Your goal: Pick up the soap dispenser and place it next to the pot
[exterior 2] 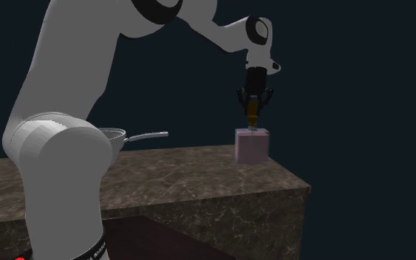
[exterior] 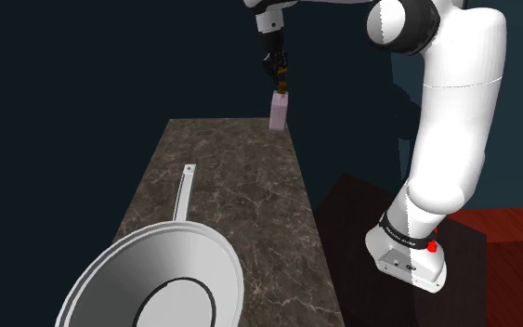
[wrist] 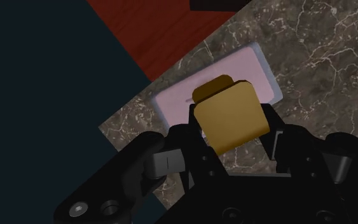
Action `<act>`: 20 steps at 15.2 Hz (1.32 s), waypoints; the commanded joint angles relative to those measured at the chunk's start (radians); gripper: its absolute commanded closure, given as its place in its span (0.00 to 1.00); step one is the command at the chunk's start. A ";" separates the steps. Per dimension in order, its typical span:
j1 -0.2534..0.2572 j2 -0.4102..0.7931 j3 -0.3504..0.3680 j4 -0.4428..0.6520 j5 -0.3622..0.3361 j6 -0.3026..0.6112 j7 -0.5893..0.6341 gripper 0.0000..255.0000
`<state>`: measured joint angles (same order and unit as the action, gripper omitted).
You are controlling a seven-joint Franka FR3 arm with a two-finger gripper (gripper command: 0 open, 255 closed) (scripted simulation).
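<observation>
Shoulder view: the claw (exterior: 277, 82) hangs above the far corner of a brown marbled desk (exterior: 241, 186), with dark blue walls behind it and red-brown floor (exterior: 519, 232) off to the side. Directly under the claw hangs the pale pink soap dispenser (exterior: 277, 113), its base off the desk; the claw pinches its gold pump head (wrist: 228, 118). Well apart from the claw, at the desk's near end, sits the grey long-handled pot (exterior: 157, 274). One soap dispenser, one pot, one desk.
</observation>
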<state>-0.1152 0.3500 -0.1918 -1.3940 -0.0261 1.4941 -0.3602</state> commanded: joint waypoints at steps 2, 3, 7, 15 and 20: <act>-0.002 0.002 -0.001 0.044 0.000 -0.041 -0.004 1.00; -0.003 0.004 -0.001 0.060 0.000 -0.056 -0.005 1.00; -0.006 0.016 -0.002 0.131 0.001 -0.115 -0.010 1.00; -0.016 0.060 -0.004 0.308 0.007 -0.248 -0.022 1.00; -0.028 0.113 -0.005 0.462 0.015 -0.348 -0.032 1.00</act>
<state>-0.1418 0.4498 -0.1973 -0.9710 -0.0135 1.1718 -0.3916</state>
